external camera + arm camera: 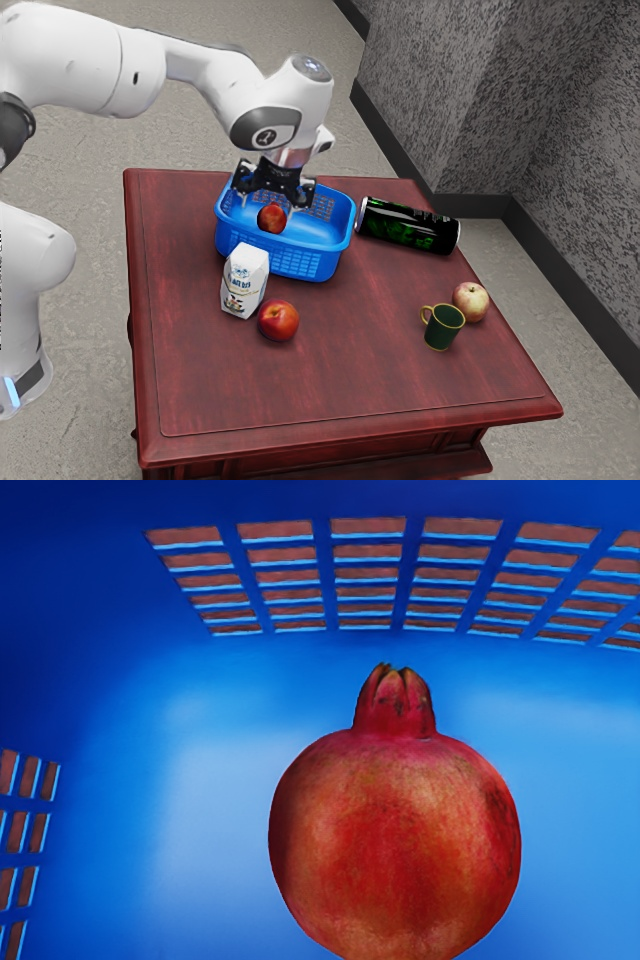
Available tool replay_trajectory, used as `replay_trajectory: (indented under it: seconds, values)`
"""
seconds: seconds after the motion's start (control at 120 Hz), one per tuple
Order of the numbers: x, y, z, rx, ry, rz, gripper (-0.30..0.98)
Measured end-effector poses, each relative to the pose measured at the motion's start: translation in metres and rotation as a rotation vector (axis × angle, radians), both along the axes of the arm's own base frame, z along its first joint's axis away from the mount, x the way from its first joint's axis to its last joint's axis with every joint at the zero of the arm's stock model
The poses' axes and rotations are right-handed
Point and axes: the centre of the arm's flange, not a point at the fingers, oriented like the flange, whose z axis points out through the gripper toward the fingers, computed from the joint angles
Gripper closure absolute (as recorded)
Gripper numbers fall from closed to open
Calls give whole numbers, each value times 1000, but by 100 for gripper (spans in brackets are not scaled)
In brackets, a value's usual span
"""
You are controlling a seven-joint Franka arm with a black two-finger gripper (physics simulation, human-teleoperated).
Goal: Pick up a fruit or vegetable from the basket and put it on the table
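- Reaching into the blue basket (301,262), the end effector (269,206) is hanging released, its fingers standing apart close over the pomegranate (271,218).
- The pomegranate is lying inside the basket, so only the approach is looking nearly done.
- Gripping, lifting clear and setting down on the bench (350,375) are all lying ahead.

White arm (110,70), smooth rounded segments. Dark grey joint band (14,122). Dark oval patch (265,137) with round pale emblem. Grey round cap (311,67). Pale blue strip (11,391) low down. Black two-finger gripper (269,205).
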Motion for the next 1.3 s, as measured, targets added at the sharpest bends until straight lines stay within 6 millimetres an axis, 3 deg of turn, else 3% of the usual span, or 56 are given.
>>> replay_trajectory:
  seconds: [1.3]
  values:
    - [22, 24, -36, 3, -23, 27, 2]
